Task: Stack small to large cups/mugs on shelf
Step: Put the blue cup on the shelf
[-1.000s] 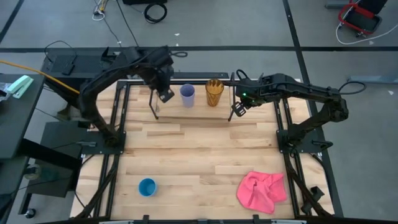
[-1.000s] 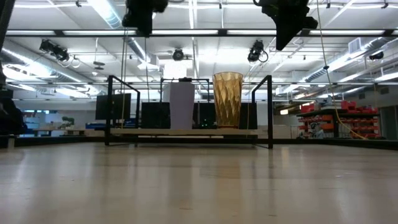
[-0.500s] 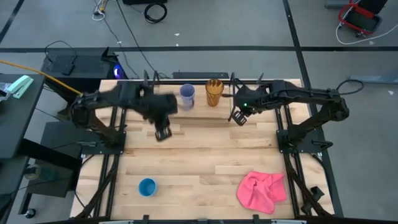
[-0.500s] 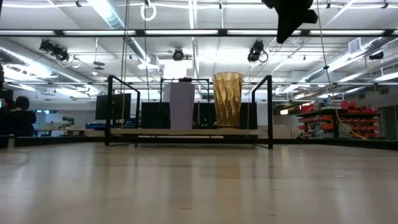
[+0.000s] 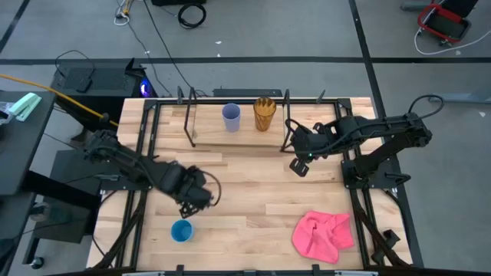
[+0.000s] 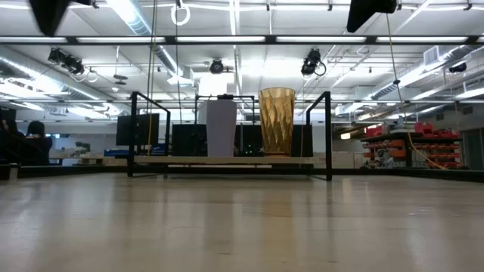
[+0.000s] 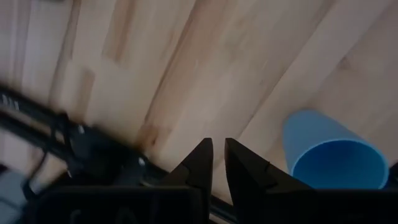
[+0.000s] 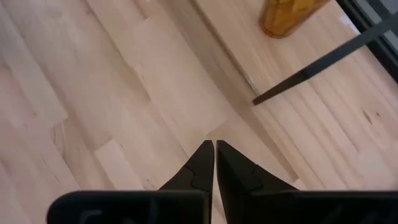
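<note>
Three cups, all handleless plastic. Blue cup is short, bright blue, upright, mouth open upward, alone on the table just below the left gripper in the high view; in the left wrist view the blue cup sits just beside the fingers, not between them. Left gripper's fingers are nearly together with a thin gap, nothing in them. Lavender cup is mid-height, pale, upright on the shelf, well away from the left gripper. Amber cup is tallest, ribbed, translucent orange, upright just beside the lavender cup on the shelf board. Right gripper hovers just off the shelf's right end rods, near the amber cup, fingertips pinched together and empty. Pink cloth lies crumpled on the table, apart from the right gripper.
</note>
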Controlling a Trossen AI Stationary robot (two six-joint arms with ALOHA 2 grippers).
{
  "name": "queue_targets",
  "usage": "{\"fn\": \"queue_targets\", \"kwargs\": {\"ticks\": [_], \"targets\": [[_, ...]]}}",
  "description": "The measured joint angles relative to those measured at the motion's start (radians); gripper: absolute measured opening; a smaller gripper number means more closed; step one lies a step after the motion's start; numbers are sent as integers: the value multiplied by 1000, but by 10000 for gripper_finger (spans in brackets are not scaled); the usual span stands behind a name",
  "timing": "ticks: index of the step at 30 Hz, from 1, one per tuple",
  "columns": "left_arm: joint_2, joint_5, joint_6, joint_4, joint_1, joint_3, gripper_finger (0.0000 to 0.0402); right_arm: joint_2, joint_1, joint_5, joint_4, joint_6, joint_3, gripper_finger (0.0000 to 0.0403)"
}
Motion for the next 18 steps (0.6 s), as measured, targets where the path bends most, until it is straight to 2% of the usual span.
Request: {"fn": "queue_targets", "kwargs": {"ticks": [3,6,8,14,18], "targets": [[0,1,-125,5,-69,-26,47,0,44,58,0,0,0,24],[0,1,-238,26,-123,-26,43,-1,90,194,2,0,-26,24],[0,0,-293,46,-150,-26,40,-1,106,239,-2,3,-61,24],[0,-23,-448,65,-217,-26,34,-2,102,244,33,27,-212,24],[0,-28,-504,120,-247,-26,42,-33,95,175,146,23,-338,24]]}}
